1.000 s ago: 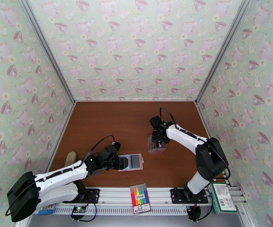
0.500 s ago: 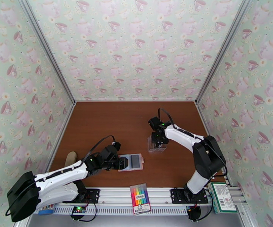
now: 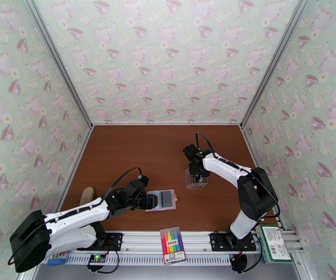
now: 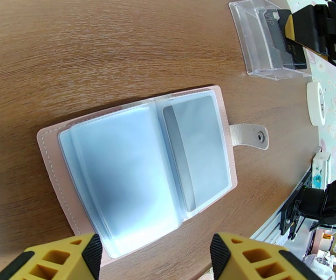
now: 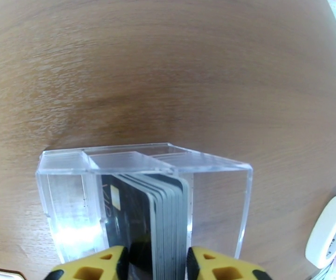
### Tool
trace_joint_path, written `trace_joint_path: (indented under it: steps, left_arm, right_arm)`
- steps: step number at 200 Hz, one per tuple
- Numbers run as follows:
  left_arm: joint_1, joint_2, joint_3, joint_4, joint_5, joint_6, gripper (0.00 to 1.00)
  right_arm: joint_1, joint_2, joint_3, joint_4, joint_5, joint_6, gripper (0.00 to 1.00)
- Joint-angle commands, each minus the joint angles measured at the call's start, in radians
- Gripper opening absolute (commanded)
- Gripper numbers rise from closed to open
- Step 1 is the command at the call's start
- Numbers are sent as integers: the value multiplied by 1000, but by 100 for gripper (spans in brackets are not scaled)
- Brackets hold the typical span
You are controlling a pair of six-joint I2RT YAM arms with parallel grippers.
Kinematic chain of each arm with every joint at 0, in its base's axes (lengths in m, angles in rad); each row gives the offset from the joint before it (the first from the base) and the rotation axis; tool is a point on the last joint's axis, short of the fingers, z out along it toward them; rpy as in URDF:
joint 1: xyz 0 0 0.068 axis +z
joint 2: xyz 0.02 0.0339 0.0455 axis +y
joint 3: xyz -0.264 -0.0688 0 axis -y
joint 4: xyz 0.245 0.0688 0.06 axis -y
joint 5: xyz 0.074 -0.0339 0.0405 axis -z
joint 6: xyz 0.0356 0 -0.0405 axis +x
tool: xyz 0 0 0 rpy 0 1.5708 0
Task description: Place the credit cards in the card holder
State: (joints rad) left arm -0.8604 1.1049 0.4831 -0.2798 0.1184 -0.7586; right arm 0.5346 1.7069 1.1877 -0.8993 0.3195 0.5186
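Where the stack of thin dark grey rectangular credit cards (image 5: pixel 168 215) stands on edge inside the clear plastic box (image 5: pixel 219 206), the right gripper (image 5: pixel 156 264) sets its jaws narrowly on either side. Contact cannot be confirmed, because the tips are cut off. On the brown worktop (image 4: pixel 74 43), the pink folding card holder (image 4: pixel 140 164) lies open just beyond the wide-set jaws of the left gripper (image 4: pixel 156 257).
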Motion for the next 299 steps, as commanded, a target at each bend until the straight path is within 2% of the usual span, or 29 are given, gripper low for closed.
trace_joint_path:
  steps: [1,139,216,299]
  left_arm:
    - [6,-2,5,5,13,4,67]
    - [7,-9,-12,14,10,-2,68]
    - [7,-3,-10,17,12,-5,67]
    - [6,-6,-13,19,11,-5,67]
  right_arm:
    - [-5,-11,26,-39,51,0,36]
    - [-5,-13,43,-105,156,0,36]
    - [-7,-20,50,-115,166,-3,18]
    - [-5,-35,60,-116,145,-6,5]
